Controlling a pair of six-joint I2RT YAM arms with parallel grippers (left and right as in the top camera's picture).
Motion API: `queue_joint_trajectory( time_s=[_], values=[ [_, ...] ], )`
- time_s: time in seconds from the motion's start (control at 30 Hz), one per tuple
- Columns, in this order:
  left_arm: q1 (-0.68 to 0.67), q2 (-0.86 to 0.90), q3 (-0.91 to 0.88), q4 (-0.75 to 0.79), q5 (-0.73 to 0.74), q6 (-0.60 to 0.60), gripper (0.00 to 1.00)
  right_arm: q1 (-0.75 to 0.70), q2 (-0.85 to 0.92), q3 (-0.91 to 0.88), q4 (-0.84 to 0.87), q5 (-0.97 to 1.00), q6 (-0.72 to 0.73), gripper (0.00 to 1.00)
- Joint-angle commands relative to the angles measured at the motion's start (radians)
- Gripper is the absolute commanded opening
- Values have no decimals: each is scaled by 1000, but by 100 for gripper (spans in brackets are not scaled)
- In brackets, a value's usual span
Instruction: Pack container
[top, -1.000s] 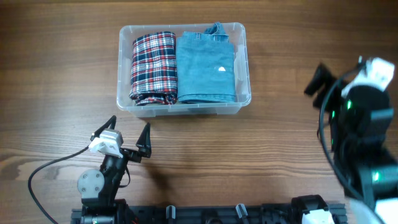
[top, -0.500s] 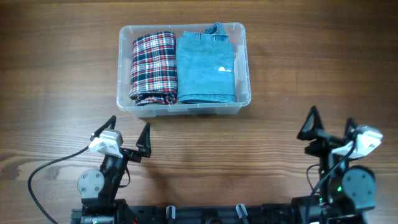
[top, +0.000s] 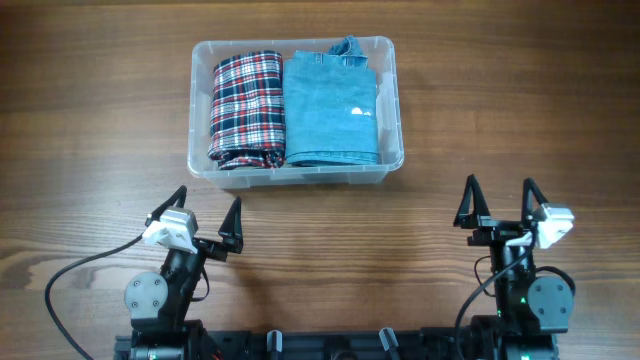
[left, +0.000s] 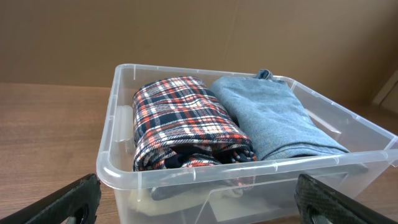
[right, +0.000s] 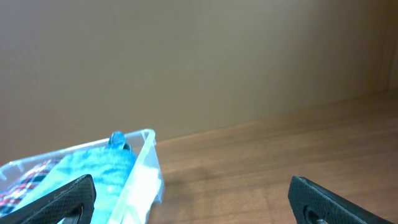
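Note:
The container (top: 396, 110) is a clear plastic bin at the back middle of the table. It holds a folded plaid shirt (top: 247, 108) on the left and folded blue jeans (top: 331, 110) on the right. In the left wrist view the container (left: 111, 124) fills the frame, with the plaid shirt (left: 186, 124) and the jeans (left: 273, 121) inside. In the right wrist view only the container's right corner (right: 144, 177) shows. My left gripper (top: 205, 218) is open and empty near the front left. My right gripper (top: 500, 205) is open and empty near the front right.
The wooden table (top: 100, 150) stretches around the container. A black cable (top: 80, 268) loops from the left gripper out to the left and down to the front edge.
My right arm has swung down from the right side and is still moving at the front right, fingers pointing toward the back. My left arm and the container have not moved.

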Motion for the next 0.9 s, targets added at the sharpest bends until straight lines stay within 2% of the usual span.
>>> queue_joint_trajectory(
  time_s=[0.0, 0.1, 0.23, 0.6, 0.87],
  values=[
    [8, -7, -4, -4, -6, 12, 100, -6, -16, -39, 67, -42, -23, 100],
    [8, -7, -4, -4, -6, 12, 100, -6, -16, -70, 123, -74, -77, 100],
    [8, -7, -4, -4, -6, 12, 100, -9, -16, -125, 175, -77, -80, 100],
    [8, -7, -4, -4, -6, 12, 100, -62, -16, -123, 51, -66, -44, 100],
    [8, -7, -4, -4, -6, 12, 100, -64, -15, -123, 52, -66, -43, 100]
  ],
)
